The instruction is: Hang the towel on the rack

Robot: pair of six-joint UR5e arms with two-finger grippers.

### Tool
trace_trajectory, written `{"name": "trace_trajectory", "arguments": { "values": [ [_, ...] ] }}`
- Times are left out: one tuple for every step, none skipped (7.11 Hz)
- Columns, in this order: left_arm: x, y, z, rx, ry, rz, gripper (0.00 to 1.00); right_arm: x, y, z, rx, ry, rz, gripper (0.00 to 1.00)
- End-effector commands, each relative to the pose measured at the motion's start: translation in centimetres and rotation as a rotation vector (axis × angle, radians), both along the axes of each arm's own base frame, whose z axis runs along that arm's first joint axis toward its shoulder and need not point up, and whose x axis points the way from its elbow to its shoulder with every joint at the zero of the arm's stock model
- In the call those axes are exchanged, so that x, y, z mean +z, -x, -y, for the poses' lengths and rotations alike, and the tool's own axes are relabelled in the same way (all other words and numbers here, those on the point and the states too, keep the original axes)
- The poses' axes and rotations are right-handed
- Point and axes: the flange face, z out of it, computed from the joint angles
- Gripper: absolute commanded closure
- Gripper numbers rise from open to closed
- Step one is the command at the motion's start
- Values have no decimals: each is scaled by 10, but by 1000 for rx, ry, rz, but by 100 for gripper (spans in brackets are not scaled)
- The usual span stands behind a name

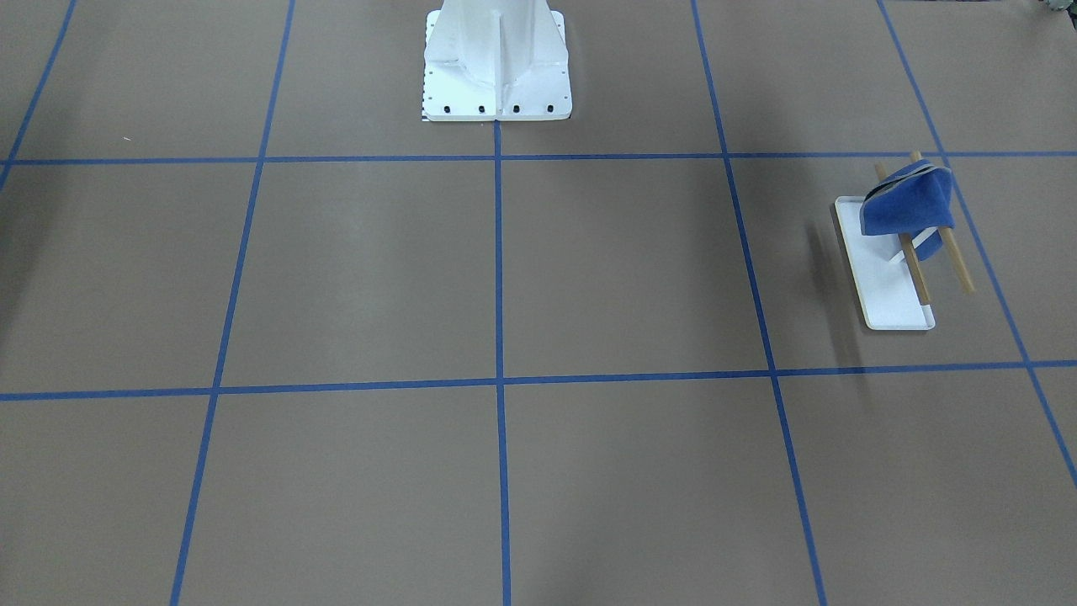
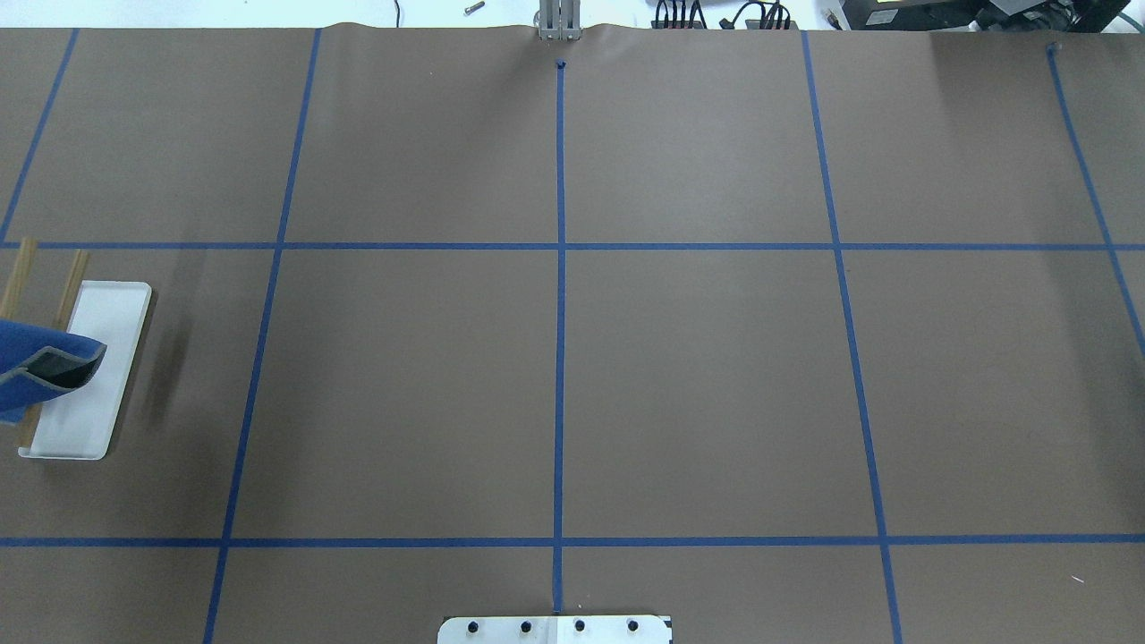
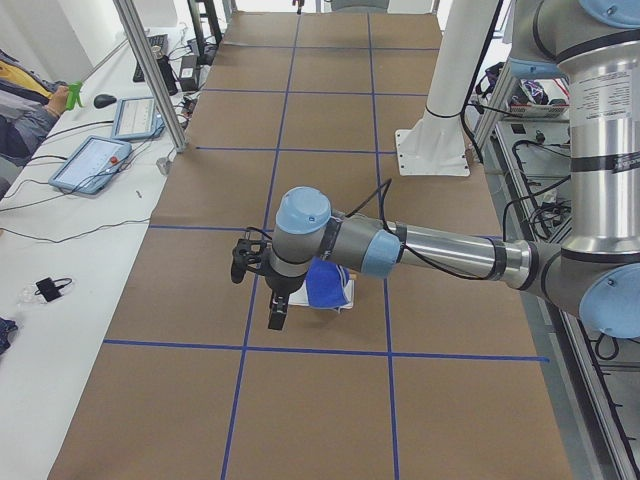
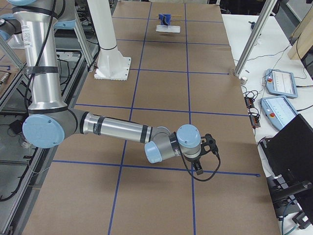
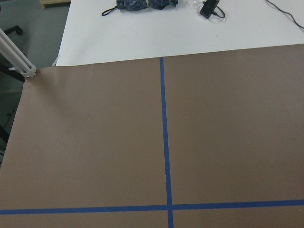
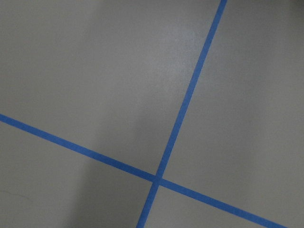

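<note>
Left pincer [image 3: 275, 320]: wide open.
Right pincer [image 4: 198, 170]: likewise wide open.
Towel [image 1: 904, 206]: draped over rack [image 1: 883, 290] bars, right of frame; upright largely covered.

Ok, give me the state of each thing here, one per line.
towel: draped over the rack's bars, hanging.
rack: upright on its base, carrying the towel.
left claw: away from the towel; open.
right claw: far from the rack; open.
</note>
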Motion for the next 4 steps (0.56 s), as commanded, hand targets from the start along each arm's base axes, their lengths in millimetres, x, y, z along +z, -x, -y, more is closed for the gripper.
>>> {"name": "trace_trajectory", "arguments": {
  "values": [
    [7, -8, -15, 47, 38, -116, 2, -47, -4, 36, -105, 103, -33, 0],
    [5, -9, -16, 50, 56, -119, 2, -63, -15, 47, -159, 126, -53, 0],
    [3, -8, -16, 50, 53, -116, 2, -68, -29, 41, -198, 121, -57, 0],
    [2, -8, -16, 57, 40, -111, 2, -80, -36, 31, -193, 122, -86, 0]
  ]
}}
